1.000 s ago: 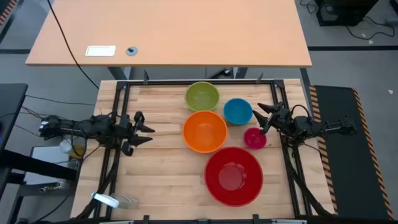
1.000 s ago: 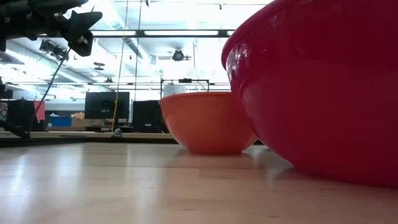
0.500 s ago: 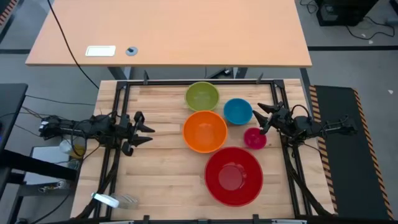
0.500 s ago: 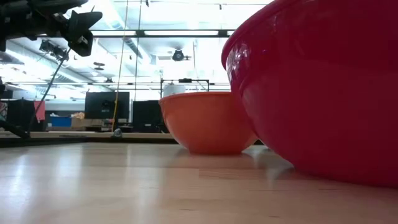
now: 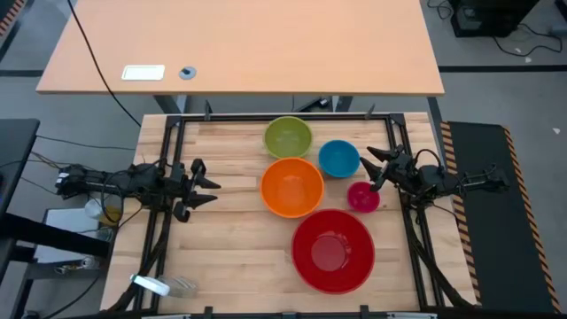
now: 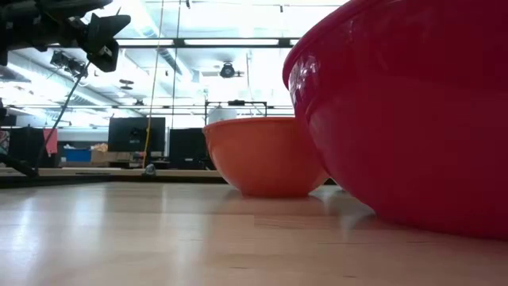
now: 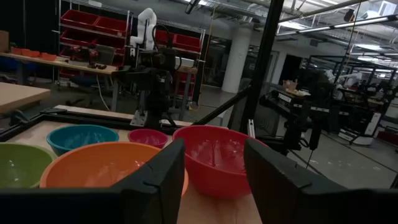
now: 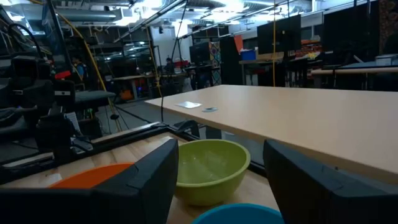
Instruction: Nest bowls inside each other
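Note:
Five bowls stand apart, each with its base on the wooden table: a large red bowl (image 5: 332,251) near the front, an orange bowl (image 5: 291,187) in the middle, a lime green bowl (image 5: 288,137) at the far side, a blue bowl (image 5: 338,159) and a small magenta-pink bowl (image 5: 363,197) toward the right. My left gripper (image 5: 209,190) hangs open at the table's left side, pointing toward the orange bowl. My right gripper (image 5: 376,167) hangs open at the right side, just right of the blue bowl and above the pink one. Neither holds anything.
A black metal frame (image 5: 283,117) runs around the table's edges. A light desk (image 5: 248,44) stands beyond the far edge. Bare wood lies between my left gripper and the orange bowl, and at the front left. A small white object (image 5: 151,284) lies off the front left corner.

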`<action>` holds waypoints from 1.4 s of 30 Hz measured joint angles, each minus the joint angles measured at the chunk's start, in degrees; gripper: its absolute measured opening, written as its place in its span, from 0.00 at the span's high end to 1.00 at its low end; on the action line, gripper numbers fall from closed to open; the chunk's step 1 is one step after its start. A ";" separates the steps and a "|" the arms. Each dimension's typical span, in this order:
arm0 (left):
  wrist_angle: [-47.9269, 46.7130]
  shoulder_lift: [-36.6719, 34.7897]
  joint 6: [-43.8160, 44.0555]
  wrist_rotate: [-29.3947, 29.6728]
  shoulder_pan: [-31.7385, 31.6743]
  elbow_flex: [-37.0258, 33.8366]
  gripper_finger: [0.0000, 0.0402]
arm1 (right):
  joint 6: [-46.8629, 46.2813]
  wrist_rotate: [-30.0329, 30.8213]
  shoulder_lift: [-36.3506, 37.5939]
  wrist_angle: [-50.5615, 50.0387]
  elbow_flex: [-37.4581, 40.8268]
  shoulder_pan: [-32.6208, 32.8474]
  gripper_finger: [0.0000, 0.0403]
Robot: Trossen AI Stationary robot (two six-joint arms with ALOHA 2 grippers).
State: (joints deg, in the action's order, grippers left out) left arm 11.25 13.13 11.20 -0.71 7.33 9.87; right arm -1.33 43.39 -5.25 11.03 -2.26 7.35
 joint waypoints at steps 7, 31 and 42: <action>0.00 0.00 0.00 -0.02 -0.01 0.00 0.59 | 0.00 0.01 0.00 0.00 0.00 0.01 0.40; 5.15 0.25 11.98 -0.04 0.03 0.02 0.59 | -5.45 -1.42 -0.01 3.23 0.00 -0.01 0.40; 6.19 5.50 10.51 2.57 -1.63 0.09 0.59 | -14.94 -6.95 -1.97 5.53 -1.86 -1.63 0.41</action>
State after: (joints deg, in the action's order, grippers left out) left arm 17.43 18.62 21.71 1.86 5.70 9.96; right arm -16.28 36.44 -7.22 16.56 -4.13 5.72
